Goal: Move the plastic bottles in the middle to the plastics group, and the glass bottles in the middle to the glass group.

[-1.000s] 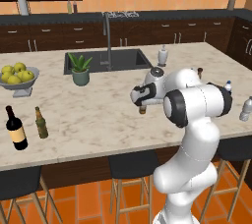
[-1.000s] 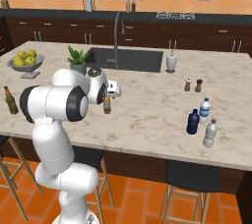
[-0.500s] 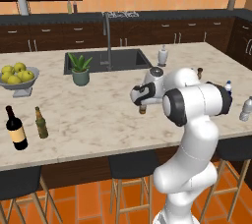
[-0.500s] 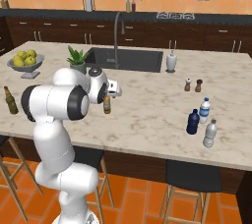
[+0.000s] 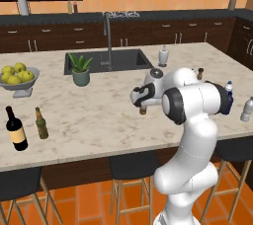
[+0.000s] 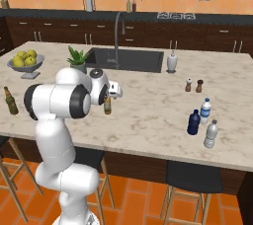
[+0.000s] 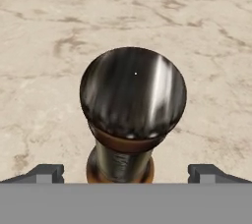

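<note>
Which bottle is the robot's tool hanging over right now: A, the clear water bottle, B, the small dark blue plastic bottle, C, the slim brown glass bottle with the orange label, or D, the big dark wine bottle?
C: the hand view looks straight down on the slim brown glass bottle, whose dark cap sits between the open tool's two fingertips.

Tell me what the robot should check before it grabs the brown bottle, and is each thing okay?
1. Gripper open: ok.
2. Brown bottle upright on the counter: ok.
3. Bottle cap between the two fingertips: ok in the hand view.
4. Fingers low enough to grip the neck: cannot tell.
5. Room beside the wine bottle and green bottle: ok.
6. Blue bottle already with the plastics: ok.
</note>
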